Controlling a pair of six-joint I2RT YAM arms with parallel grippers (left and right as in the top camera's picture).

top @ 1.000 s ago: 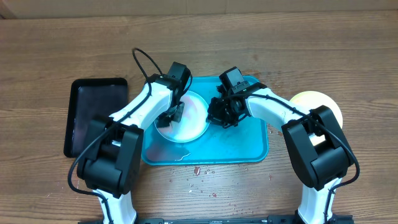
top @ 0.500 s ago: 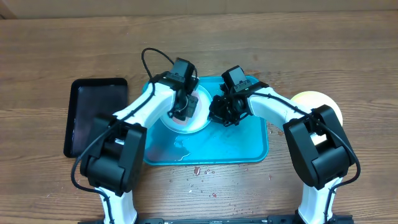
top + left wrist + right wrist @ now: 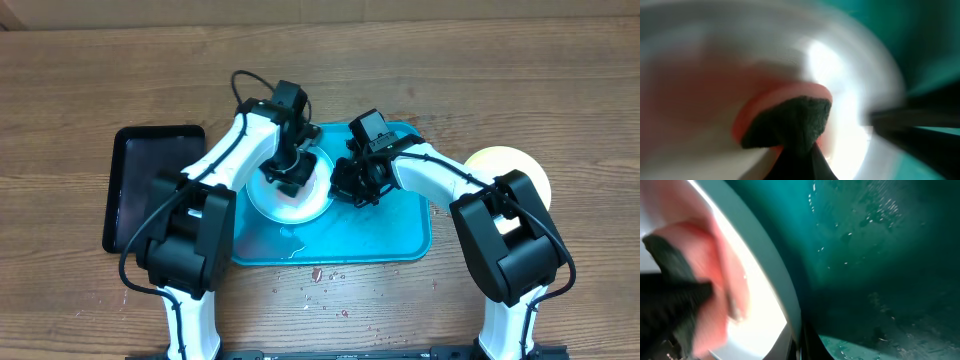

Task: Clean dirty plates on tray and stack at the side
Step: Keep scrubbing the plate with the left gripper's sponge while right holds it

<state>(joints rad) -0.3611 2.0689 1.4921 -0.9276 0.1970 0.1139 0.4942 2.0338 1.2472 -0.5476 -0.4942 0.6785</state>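
A pale plate [image 3: 285,208] lies on the turquoise tray [image 3: 380,235], left of its middle. My left gripper [image 3: 290,170] is over the plate, shut on a pink sponge with a dark green scouring face [image 3: 790,120]. The sponge presses on the plate's inside [image 3: 840,65]. My right gripper [image 3: 345,185] is at the plate's right edge, shut on the rim [image 3: 785,305]. The right wrist view shows the sponge [image 3: 700,265] at the left and the wet tray floor [image 3: 880,255] behind. A yellow-green plate [image 3: 520,165] sits on the table to the right of the tray, partly behind my right arm.
A smaller black tray [image 3: 155,185] lies on the table left of the turquoise one. A small puddle [image 3: 292,240] sits on the tray below the plate. Red specks [image 3: 320,285] dot the wooden table in front of the tray.
My left gripper has carried the sponge across the plate, up and to the right, and its wrist has turned. The right gripper has stayed on the rim.
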